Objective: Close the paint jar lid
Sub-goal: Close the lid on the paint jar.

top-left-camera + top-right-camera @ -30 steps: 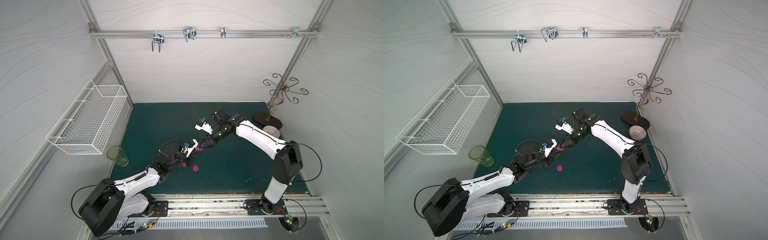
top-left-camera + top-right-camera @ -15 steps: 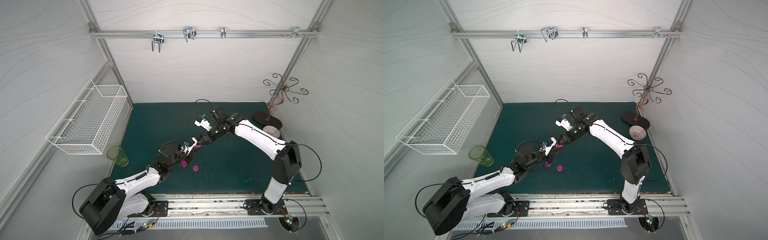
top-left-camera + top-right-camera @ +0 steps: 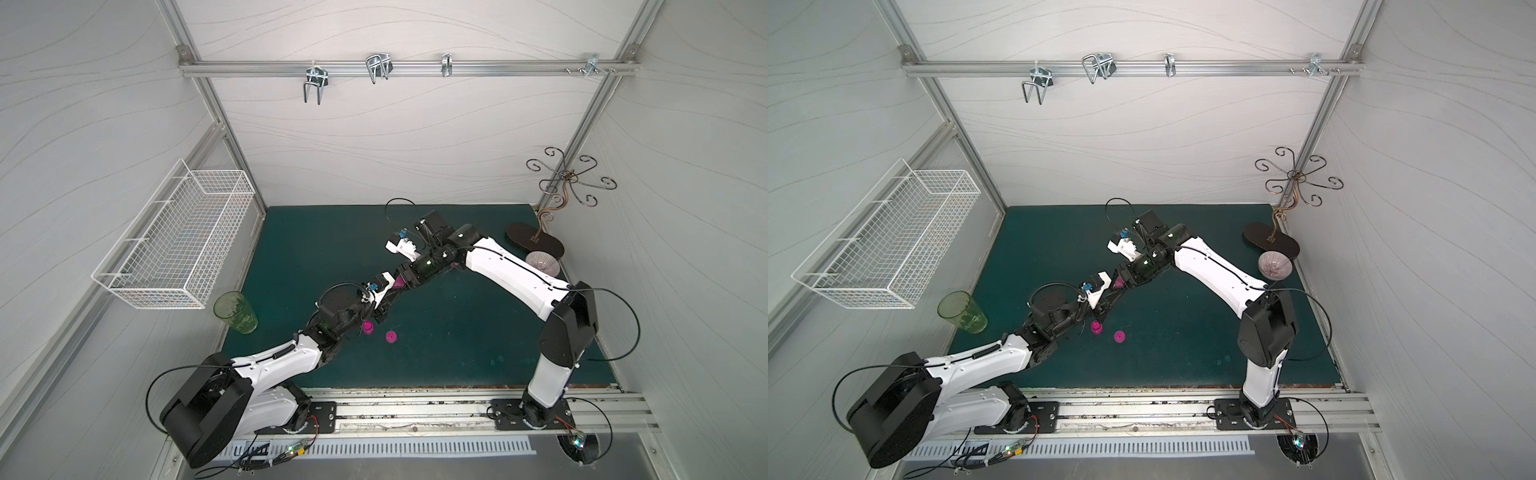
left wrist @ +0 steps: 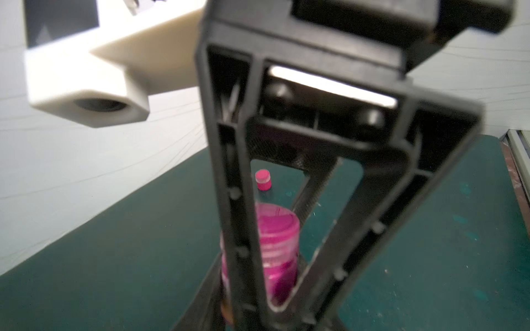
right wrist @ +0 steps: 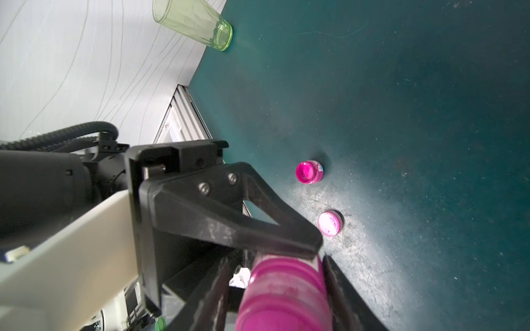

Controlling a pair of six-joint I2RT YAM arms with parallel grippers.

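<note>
The small pink plastic paint jar is held in the air above the dark green desk, between the two arms. Its round pink screw lid already sits on the mouth. I judge the closing to be nearly done. A pale ribbed band shows under the lid, so I cannot tell if it is turned fully tight. A last turn and the release may be what is left. The left gripper has its jaws closed narrow on the body of the jar. The jaws of the right gripper stand on both sides of the lid end, but I cannot tell whether they press it or are loose from it. On the desk below, near the left arm, a second little pink paint pot stands upright and open, with pink paint inside. Just beside it, not touching, lies a loose pink cap, its hollow side up as it seems. Further out, a pale green glass tumbler stands upright at the left edge of the desk, and I see nothing in it. The white wire basket on the left wall holds nothing visible. A small purple-veined glass bowl rests at the right side, and no content shows in it.
</note>
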